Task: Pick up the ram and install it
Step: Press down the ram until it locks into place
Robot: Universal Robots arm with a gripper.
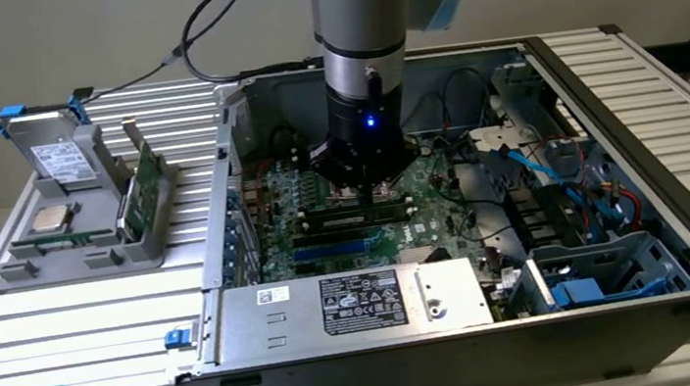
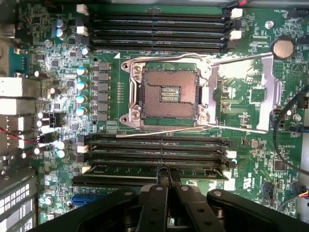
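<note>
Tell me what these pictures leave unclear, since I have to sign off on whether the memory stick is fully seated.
- Ram, wrist view: the shut claw covers its middle, so seating there is hidden.
- Ram, exterior view: the arm hides its upper edge; the end latches are too small to read.
- Processor socket, exterior view: hidden behind the claw.
- Power supply label: print too small.

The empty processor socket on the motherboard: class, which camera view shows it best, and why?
The wrist view. It looks straight down on the processor socket, open, with its contact grid showing. In the exterior view the arm and the gripper hide it.
</note>
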